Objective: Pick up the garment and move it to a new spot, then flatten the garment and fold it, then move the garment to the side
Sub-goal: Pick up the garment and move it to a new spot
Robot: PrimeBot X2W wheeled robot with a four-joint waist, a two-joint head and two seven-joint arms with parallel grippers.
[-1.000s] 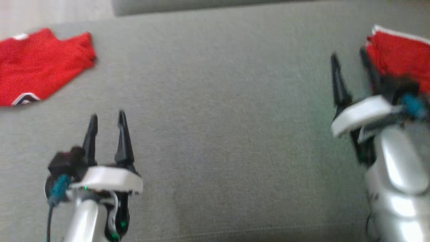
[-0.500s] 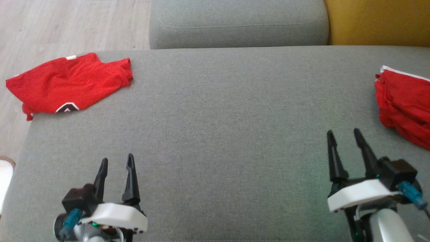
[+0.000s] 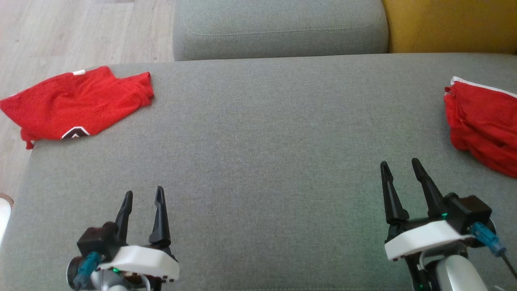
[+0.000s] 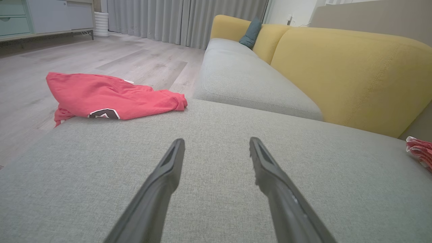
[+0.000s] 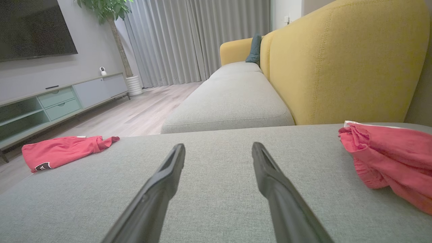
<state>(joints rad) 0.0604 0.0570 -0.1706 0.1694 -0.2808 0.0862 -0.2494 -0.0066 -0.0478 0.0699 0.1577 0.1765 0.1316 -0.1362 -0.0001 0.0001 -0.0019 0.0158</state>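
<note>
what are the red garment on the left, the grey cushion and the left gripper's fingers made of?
Red garment: thin matte knit, maybe sports mesh; fine pitted texture, limp folds.
Grey cushion: matte woven upholstery; weave grain visible.
Left gripper fingers: smooth dark plastic, probably; faint sheen, moulded edges.

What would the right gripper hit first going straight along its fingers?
Likely nothing near: the open right gripper points across the wide grey fabric cushion toward the farther grey sofa seat. The crumpled red garment lies off to its right. Height above fabric unclear.
</note>
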